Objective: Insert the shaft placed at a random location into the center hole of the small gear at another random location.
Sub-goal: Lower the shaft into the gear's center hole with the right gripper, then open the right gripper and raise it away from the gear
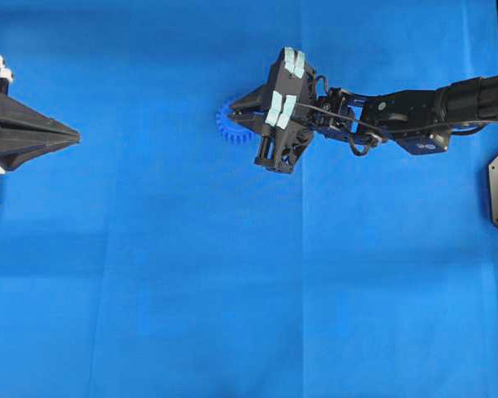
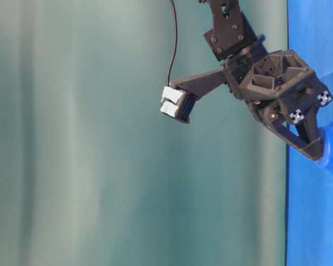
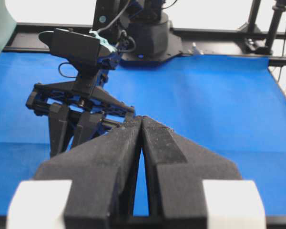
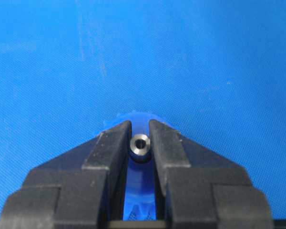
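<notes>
While over cloth: one shaft (image 4: pixel 140 145), one small gear (image 4: pixel 139 119), two grippers.

robot lab bench: blue cloth (image 1: pixel 232 290), black frame rails (image 3: pixel 219 36), grey-green backdrop (image 2: pixel 77 138).

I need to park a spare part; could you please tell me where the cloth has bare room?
Bare blue cloth spans the whole near half, and between left tool and small blue plastic gear. Crowded where right tool meets it.

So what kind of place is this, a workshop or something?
Probably a robotics lab bench: two black robot grippers, left and right, work over a blue cloth inside a black metal frame, with a teal backdrop behind.
</notes>
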Robot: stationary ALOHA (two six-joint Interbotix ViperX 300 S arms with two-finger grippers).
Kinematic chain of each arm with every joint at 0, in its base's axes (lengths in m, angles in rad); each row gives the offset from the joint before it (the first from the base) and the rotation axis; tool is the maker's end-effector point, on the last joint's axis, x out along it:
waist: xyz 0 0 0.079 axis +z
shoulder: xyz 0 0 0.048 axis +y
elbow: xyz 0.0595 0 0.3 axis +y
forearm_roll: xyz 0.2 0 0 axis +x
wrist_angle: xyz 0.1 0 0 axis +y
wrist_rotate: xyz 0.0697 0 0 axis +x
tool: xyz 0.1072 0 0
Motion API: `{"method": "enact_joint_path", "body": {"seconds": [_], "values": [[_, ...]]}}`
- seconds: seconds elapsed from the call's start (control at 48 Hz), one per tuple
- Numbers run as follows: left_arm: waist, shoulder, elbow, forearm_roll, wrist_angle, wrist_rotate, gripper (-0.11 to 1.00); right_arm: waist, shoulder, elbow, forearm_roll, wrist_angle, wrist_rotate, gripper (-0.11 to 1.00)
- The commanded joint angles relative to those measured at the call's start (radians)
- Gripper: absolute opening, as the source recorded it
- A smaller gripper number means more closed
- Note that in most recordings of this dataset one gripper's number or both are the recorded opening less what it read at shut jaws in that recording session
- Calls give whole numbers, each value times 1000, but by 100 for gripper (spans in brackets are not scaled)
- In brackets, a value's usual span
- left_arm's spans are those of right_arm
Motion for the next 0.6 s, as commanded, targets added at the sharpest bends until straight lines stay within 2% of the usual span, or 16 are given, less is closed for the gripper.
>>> {"method": "enact_joint_path", "body": {"seconds": [0.0, 0.104, 0.312, 0.354, 0.583], "values": [[-2, 5, -8, 2, -5, 0, 0, 2, -14, -14, 2, 0, -2, 9], [-2, 5, -6, 0, -3, 0, 0, 2, -14, -15, 2, 0, 0, 30], [-2, 5, -6, 2, -3, 0, 0, 2, -34, -15, 2, 0, -2, 88], [-2, 5, -6, 2, -5, 0, 0, 2, -46, -15, 2, 0, -3, 90], [-2, 5, -6, 2, -3, 0, 0, 2, -127, -11, 0, 9, -8, 86]]}}
